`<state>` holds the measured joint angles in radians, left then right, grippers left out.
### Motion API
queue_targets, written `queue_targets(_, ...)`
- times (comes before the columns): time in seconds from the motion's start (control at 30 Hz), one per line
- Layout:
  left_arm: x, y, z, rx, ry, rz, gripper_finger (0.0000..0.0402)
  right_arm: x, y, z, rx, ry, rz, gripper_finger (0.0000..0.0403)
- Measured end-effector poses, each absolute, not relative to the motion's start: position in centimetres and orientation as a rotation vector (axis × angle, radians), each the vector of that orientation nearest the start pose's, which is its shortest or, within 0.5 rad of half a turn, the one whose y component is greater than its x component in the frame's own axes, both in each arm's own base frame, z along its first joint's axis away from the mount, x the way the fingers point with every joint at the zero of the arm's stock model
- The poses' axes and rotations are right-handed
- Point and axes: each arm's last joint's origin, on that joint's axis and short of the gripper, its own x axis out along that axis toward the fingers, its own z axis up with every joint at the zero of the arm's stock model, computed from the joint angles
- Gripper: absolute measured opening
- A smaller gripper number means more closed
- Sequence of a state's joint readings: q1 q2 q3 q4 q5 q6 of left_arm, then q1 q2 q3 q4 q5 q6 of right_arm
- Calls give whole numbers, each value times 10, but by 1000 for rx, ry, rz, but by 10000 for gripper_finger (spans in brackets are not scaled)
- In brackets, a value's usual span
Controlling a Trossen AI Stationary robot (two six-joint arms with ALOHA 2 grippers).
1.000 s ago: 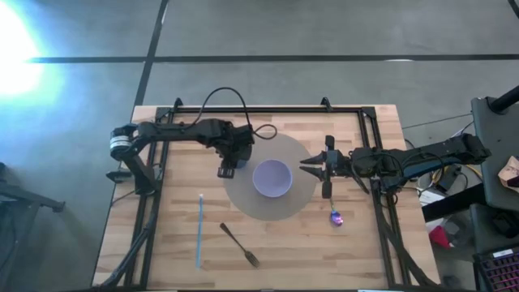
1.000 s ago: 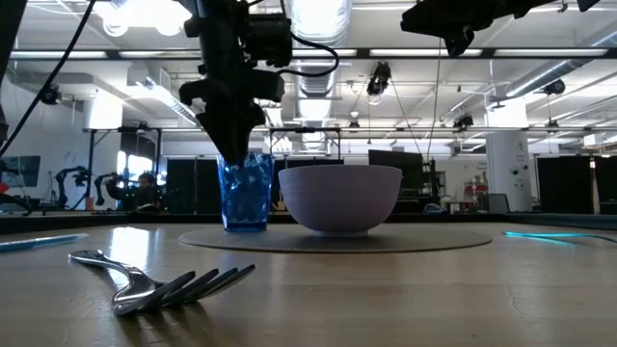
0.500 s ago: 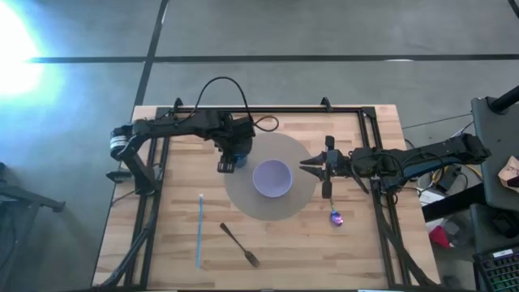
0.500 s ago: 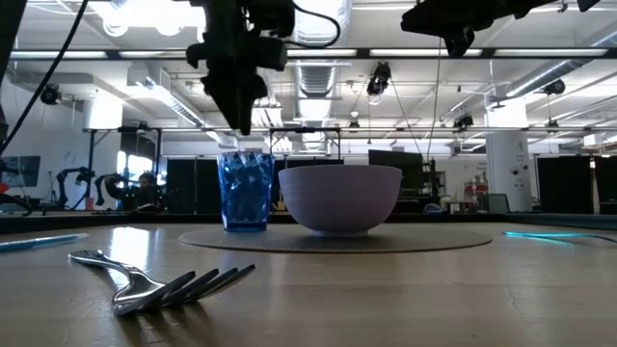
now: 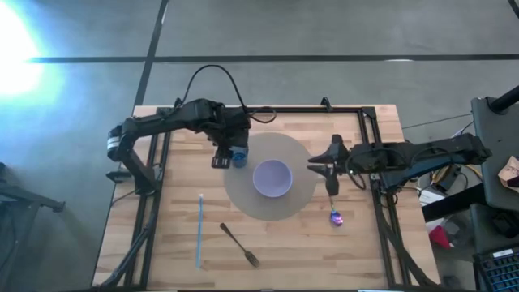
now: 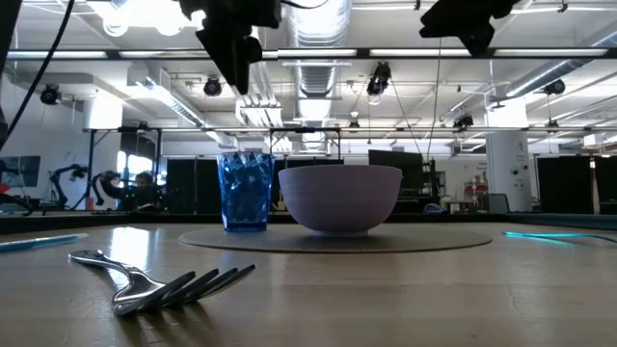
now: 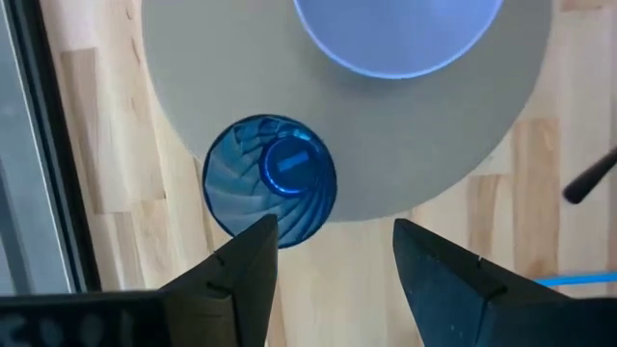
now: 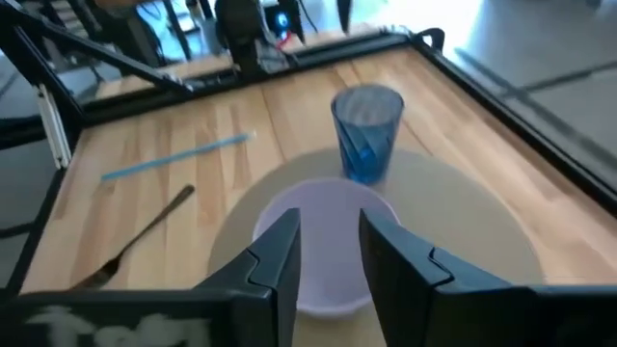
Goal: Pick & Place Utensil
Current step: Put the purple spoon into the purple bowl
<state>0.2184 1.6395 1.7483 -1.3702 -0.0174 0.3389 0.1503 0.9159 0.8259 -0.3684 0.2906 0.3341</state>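
A metal fork [image 5: 240,245] [image 6: 159,280] lies flat on the wooden table near its front edge. A spoon [image 5: 335,214] with a purple bowl end lies at the right, beside the round grey mat [image 5: 297,203]. On the mat stand a lilac bowl [image 5: 272,178] and, at its left edge, an upright blue cup [image 5: 238,156] [image 7: 270,188]. My left gripper [image 7: 333,260] [image 5: 222,160] hangs open above the cup and touches nothing. My right gripper [image 8: 330,255] [image 5: 315,166] hovers open over the mat's right edge, pointing at the bowl [image 8: 333,198], with nothing between its fingers.
A blue straw [image 5: 199,230] [image 8: 178,156] lies on the table's left part, left of the fork [image 8: 145,236]. A black frame [image 5: 268,108] runs along the far and side edges. Bare wood lies between the fork and the spoon.
My left gripper has risen straight up from around the blue cup and now hangs clear above it; the cup stays upright on the mat's edge. My right gripper has rolled about its wrist.
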Motion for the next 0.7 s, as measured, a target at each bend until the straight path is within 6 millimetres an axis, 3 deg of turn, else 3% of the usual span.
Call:
queue_targets(0.33,277,41,385,139,1188,-4,197,167,17,330,447,666,-355,130)
queue_targets(0.5,274,26,386,135,1151,-28,197,159,18,325,599,767,-402,124)
queue_targets(0.7,272,6,368,150,1134,-74,197,160,26,302,767,888,-376,113)
